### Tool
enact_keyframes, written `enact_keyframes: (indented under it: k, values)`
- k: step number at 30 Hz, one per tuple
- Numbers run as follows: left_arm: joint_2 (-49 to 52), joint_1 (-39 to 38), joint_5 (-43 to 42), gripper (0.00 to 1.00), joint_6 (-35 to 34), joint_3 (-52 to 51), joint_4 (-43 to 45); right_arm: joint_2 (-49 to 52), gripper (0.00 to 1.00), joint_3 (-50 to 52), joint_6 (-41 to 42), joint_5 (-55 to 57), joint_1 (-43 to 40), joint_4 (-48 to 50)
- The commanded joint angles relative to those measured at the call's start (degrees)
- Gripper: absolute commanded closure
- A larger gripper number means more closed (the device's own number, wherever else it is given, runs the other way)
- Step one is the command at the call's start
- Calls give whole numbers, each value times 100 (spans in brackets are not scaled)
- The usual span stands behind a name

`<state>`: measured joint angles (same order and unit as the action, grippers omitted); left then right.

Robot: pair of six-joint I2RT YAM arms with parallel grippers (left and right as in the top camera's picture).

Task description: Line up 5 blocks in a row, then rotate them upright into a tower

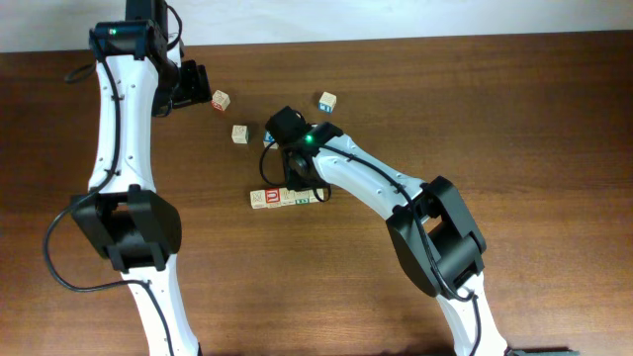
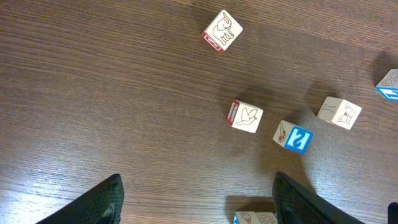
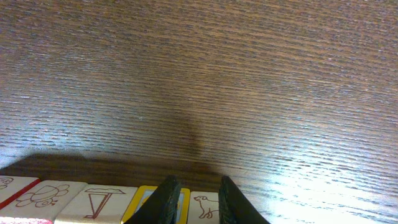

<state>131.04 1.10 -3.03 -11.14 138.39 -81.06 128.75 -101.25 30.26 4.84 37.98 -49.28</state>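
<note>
Several light-wood blocks lie side by side in a row (image 1: 282, 198) at mid-table. In the right wrist view the row runs along the bottom edge: a flower block (image 3: 46, 195), a triangle-drawing block (image 3: 93, 202), a yellow-framed block (image 3: 142, 198) and a dog block (image 3: 202, 205) at the right end. My right gripper (image 3: 198, 186) stands over that end, its fingers close on either side of the dog block. Far off at the back left, my left gripper (image 2: 199, 205) hangs open with nothing between its fingers.
Loose cubes lie behind the row: an elephant cube (image 2: 222, 30), a bird cube (image 2: 245, 116), a blue-faced "2" cube (image 2: 293, 137), a tan bone cube (image 2: 339, 112). Another cube (image 1: 327, 101) sits at the back right. The right arm (image 1: 376, 183) crosses the middle.
</note>
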Motion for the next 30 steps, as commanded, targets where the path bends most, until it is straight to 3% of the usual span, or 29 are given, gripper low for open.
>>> enact_keyframes:
  k: [1,4,8,10,12,15,19,22,27,28,30]
  values:
    - [42,17,-39,38,72,101,2,-28,69,-181,66,-9,-9,42]
    - [-52,20,-42,41,72,468,-122,-428,65,-1198,-138,-17,-319,-551]
    - [-363,2,-44,39,72,1510,-1139,-728,64,-3407,-348,-673,-905,-2374]
    - [-501,2,-44,41,72,1521,-1451,-734,65,-4275,-350,-789,-1119,-3130]
    - [-682,2,-380,50,227,1482,-1567,-754,69,-5115,-815,-1154,-1360,-3954]
    - [-1106,-33,-664,48,313,1244,-1567,-907,70,-5635,-1327,-1714,-1635,-4806]
    - [-2186,-127,-544,43,308,-313,-1563,-1204,72,-5287,-2068,-2074,-1696,-4806]
    - [-2319,-127,-409,43,306,-1464,-1300,-1204,74,-3930,-2107,-2076,-1703,-4800]
    - [-2319,-61,-979,42,313,-3626,278,-1204,80,-1978,-2339,-2345,-1792,-3858]
    - [-2319,-9,-1010,41,402,-3969,540,-1228,87,-1746,-2463,-2570,-1869,-3648]
    - [-2319,111,-1362,40,745,-4395,883,-1377,87,-1215,-2702,-2914,-2103,-3265]
